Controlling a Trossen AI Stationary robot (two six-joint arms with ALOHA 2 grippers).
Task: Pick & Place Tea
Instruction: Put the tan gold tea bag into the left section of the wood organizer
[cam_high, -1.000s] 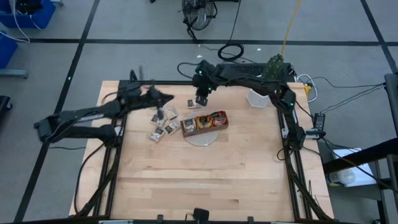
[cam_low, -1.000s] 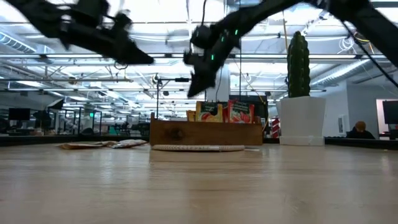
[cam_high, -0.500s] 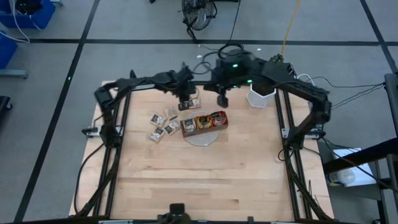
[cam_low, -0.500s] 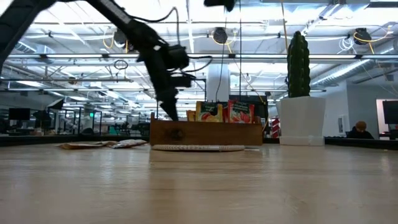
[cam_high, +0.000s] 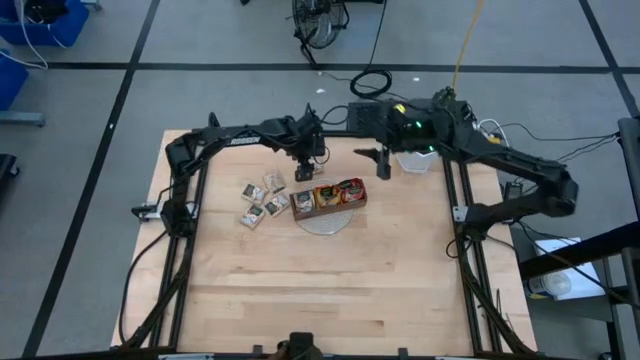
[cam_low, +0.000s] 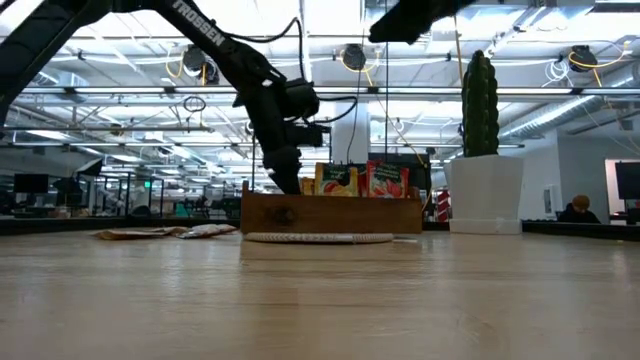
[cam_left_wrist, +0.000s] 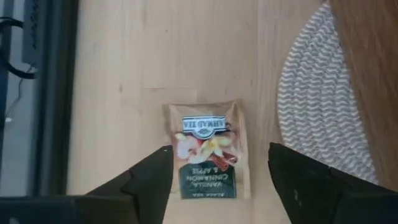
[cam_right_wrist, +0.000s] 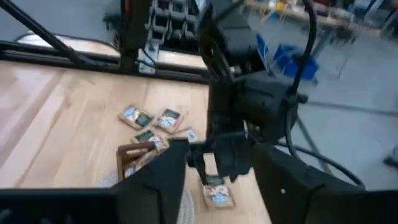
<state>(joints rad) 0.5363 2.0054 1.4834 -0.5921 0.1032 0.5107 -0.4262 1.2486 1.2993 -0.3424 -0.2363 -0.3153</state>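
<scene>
The tabletop is pale, smooth matt wood. A glossy paper sachet lies on it beside a woven cloth mat. The fingers look matt black plastic.

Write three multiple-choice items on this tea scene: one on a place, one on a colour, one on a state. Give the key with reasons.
1. Where does the beige tea sachet under the left gripper lie?
A. flat on the bare table, beside the woven mat
B. in the wooden tray
C. on the white pot

2. What colour is the pot near the right gripper?
A. red
B. white
C. black

3. How do the left gripper's fingers stand?
A. shut on the sachet
B. shut on nothing
C. open, either side of the sachet

Key: 1 A, the left wrist view shows it on wood next to the mat; 2 B, the high view shows it white; 3 C, the fingers show wide apart.
</scene>
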